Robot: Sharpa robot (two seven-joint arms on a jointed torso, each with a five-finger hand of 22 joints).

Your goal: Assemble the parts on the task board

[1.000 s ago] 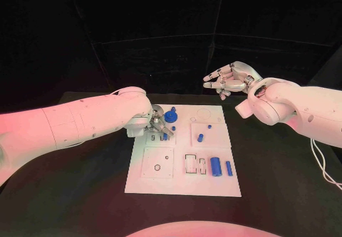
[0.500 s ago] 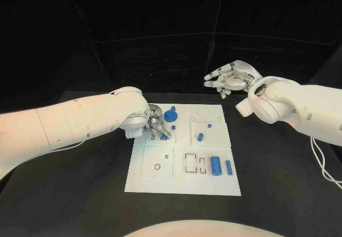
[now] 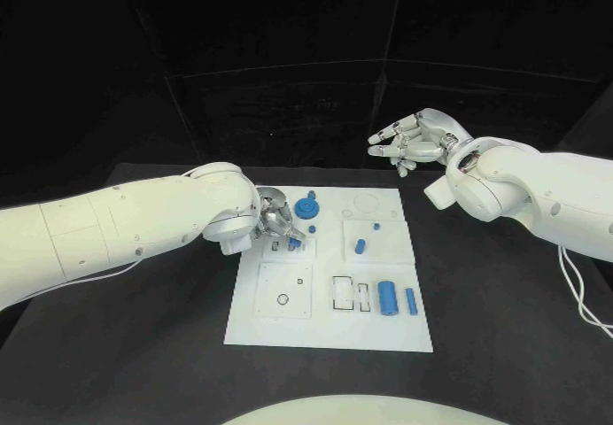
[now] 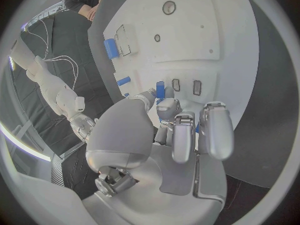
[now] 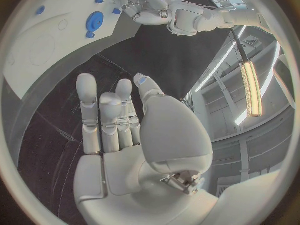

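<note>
Blue plastic peg (image 4: 160,90), small, stiff, light, probably slick; pinched at its upper end by the left hand (image 3: 276,225) fingers (image 4: 187,135) over the slots near the white board's (image 3: 329,332) far-left corner; right hand (image 3: 411,137) aloft, fingers loosely spread, holding nothing.

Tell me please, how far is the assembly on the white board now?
Not done yet: a round blue part sits at the task board's far side. In hand: the left hand pinches a small blue piece close to two narrow slots. Left: a blue cylinder and a thin blue bar lie loose beside an empty frame. The right hand is raised and holds nothing.
</note>
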